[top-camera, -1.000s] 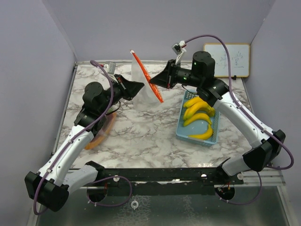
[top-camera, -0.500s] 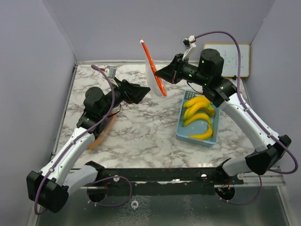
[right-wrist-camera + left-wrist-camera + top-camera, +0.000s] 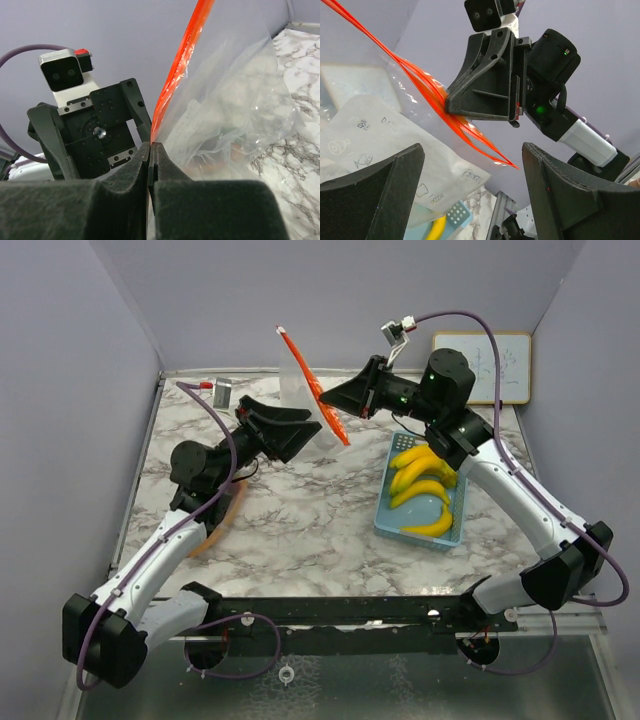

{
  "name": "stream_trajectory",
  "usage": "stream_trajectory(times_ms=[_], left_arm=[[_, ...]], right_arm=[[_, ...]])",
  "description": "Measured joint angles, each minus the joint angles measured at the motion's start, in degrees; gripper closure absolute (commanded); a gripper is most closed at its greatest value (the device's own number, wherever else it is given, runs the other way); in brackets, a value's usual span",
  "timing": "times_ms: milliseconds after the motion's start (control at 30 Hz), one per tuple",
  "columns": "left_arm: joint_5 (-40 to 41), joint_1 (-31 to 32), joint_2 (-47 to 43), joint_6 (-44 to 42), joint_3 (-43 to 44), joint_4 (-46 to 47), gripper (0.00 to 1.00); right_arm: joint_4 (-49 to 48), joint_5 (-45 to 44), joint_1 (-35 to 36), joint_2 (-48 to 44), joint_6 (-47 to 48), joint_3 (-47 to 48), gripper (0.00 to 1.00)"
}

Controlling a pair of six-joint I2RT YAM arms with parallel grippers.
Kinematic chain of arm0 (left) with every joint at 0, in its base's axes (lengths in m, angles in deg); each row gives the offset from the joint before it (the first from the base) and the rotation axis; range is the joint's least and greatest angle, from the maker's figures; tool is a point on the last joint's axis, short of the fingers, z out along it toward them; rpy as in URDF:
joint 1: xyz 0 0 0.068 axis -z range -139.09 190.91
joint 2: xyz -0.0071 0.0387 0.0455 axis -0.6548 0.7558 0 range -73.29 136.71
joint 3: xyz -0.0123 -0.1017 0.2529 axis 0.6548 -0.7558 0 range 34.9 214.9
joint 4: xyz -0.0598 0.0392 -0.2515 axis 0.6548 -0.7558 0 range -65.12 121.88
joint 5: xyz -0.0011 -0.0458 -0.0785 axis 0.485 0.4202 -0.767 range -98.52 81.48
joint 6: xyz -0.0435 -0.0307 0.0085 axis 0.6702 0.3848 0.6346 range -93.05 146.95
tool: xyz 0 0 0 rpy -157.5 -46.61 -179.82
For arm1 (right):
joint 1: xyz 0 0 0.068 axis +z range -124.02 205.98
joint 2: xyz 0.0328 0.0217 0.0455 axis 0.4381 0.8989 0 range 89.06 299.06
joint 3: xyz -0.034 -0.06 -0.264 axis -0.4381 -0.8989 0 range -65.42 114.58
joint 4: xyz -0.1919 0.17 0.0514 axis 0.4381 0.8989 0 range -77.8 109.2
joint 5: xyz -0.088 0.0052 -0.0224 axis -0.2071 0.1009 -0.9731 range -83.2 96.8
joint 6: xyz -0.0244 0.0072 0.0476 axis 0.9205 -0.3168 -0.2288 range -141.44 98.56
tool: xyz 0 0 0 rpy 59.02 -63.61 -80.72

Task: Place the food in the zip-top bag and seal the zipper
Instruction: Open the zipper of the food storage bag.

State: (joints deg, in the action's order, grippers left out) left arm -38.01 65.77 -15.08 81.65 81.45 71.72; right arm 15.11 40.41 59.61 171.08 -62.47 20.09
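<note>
A clear zip-top bag (image 3: 300, 395) with an orange zipper (image 3: 308, 380) hangs in the air over the back of the table. My right gripper (image 3: 326, 413) is shut on the zipper; in the right wrist view its jaws (image 3: 151, 146) are pressed together on the orange strip, with the bag (image 3: 235, 105) to the right. My left gripper (image 3: 305, 435) stands open just left of the bag, touching nothing. In the left wrist view its fingers (image 3: 370, 200) frame the bag (image 3: 380, 135) and zipper (image 3: 435, 105). The only food I can make out is several yellow bananas (image 3: 420, 475).
The bananas lie in a light blue basket (image 3: 385, 520) on the right of the marble table. An orange round thing (image 3: 225, 515) lies partly under my left arm. A whiteboard (image 3: 495, 365) leans at the back right. A reddish-brown shape (image 3: 240, 153) shows through the bag; I cannot tell what it is.
My left gripper has opened, let go of the bag and drawn back a little. The right gripper has lifted the bag higher by its zipper.
</note>
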Motion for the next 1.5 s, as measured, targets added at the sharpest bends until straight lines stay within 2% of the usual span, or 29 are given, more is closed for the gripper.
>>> stream_trajectory(times_ms=[100, 600, 933, 1067, 1133, 1167, 1200, 1267, 1300, 1500], left_arm=[[-0.3, 0.0, 0.8, 1.6, -0.2, 2.4, 0.23], [-1.7, 0.0, 5.9, 4.7, -0.2, 5.4, 0.59], [-2.6, 0.0, 8.4, 5.9, 2.4, 5.9, 0.59], [-2.6, 0.0, 9.4, 5.9, 2.6, 5.6, 0.52], [-2.6, 0.0, 9.9, 6.1, 2.6, 5.4, 0.53], [-2.6, 0.0, 10.0, 6.1, 2.6, 5.3, 0.57], [-2.6, 0.0, 10.1, 6.2, 2.6, 5.2, 0.67], [-2.6, 0.0, 10.2, 6.4, 2.6, 5.2, 0.98], [-2.7, 0.0, 10.4, 6.8, 2.6, 5.6, 1.0], [-2.9, 0.1, 11.0, 7.5, 2.4, 7.4, 1.0]], right_arm=[[-2.1, 1.4, 0.0, 0.6, -1.8, 0.0, 0.98], [-7.3, 4.2, -0.2, 2.9, -6.8, -0.5, 0.98], [-6.5, 4.4, -0.3, 3.4, -5.6, -0.5, 0.98], [-6.4, 4.4, -0.3, 3.4, -5.3, -0.5, 0.98], [-6.4, 4.4, -0.3, 3.4, -5.3, -0.5, 0.98], [-6.4, 4.4, -0.3, 3.4, -5.3, -0.5, 0.98], [-6.4, 4.5, -0.3, 3.4, -5.4, -0.5, 0.98], [-6.4, 4.7, -0.3, 3.4, -5.7, -0.5, 0.98], [-6.4, 4.7, -0.3, 3.4, -5.7, -0.5, 0.98], [-6.1, 4.0, -0.4, 3.3, -5.6, -0.5, 0.98]])
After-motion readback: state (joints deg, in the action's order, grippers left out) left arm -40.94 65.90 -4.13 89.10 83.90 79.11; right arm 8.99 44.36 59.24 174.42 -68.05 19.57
